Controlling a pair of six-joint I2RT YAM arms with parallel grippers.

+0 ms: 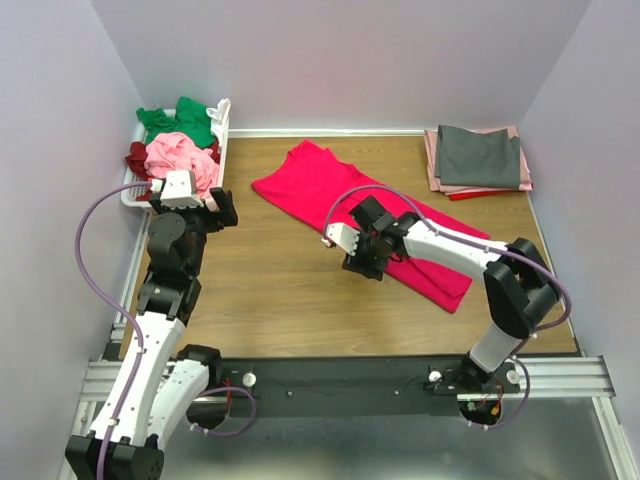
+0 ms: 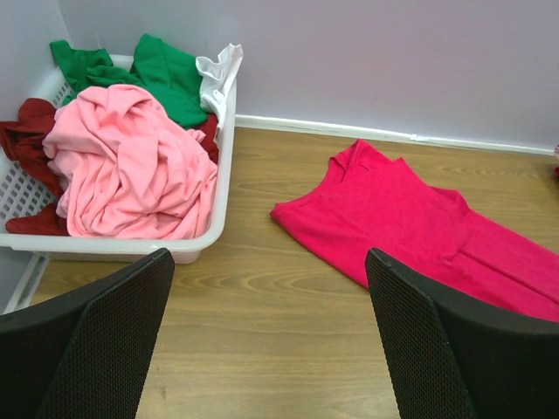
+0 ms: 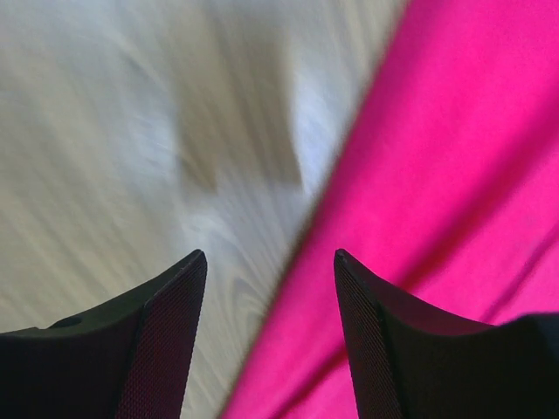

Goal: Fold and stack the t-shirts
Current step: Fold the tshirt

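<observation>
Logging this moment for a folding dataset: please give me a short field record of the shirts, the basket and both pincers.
shirt being worked: crimson-pink t-shirt, lying diagonally on the wooden table, long and narrow
right pincer: open, over that shirt's near-left edge, gripping nothing
left pincer: open, empty, near the basket
basket: white, far left; holds crumpled light pink t-shirt, green t-shirt, maroon t-shirt
stack: far right corner; grey t-shirt on top, dusty pink t-shirt and red t-shirt beneath
</observation>
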